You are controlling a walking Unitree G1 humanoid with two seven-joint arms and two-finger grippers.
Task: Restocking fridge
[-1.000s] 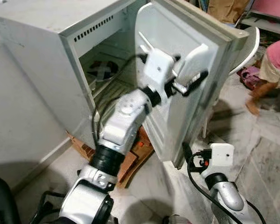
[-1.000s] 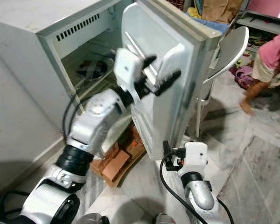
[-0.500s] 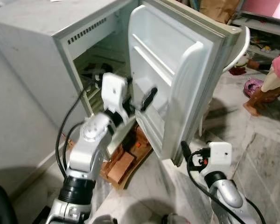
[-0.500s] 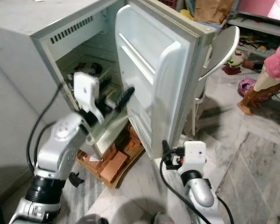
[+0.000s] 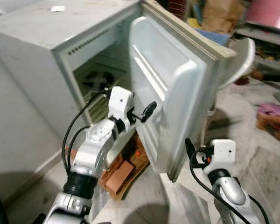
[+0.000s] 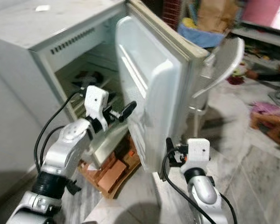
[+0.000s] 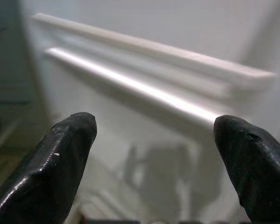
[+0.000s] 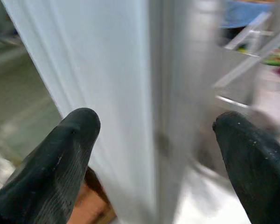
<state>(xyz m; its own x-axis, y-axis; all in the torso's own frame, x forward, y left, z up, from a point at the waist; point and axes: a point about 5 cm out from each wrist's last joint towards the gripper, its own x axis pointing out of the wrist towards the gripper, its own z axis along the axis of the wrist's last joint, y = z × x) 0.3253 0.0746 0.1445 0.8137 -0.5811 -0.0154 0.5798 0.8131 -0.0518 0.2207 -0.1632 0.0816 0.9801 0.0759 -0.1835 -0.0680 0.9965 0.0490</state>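
The fridge (image 5: 42, 56) stands with its door (image 5: 177, 93) swung wide open, inner liner facing the cabinet opening. The door's moulded shelf rails (image 7: 144, 88) carry nothing. The cabinet interior (image 5: 95, 77) is dim; dark shapes lie on its wire shelf, but they cannot be identified.

Left hand (image 5: 142, 112): raised in the gap between cabinet and door, just beside the door's inner face. In the left wrist view its fingers (image 7: 60, 158) are spread wide apart with the door liner between and beyond them; nothing is gripped.

Right hand (image 6: 170, 151): held low, near the door's lower outer edge. In the right wrist view its fingers (image 8: 60, 158) are also spread wide, straddling the line of the door edge (image 8: 149, 116) without touching it; nothing is held.

A stack of bricks (image 5: 123, 168) lies on the floor under the fridge front. A white plastic chair (image 5: 240, 58) stands behind the door.

Progress, as judged: access is complete, door open. No item to stock is in either hand, so loading has not begun. Remaining: fetch goods, place them on the shelves, close the door.
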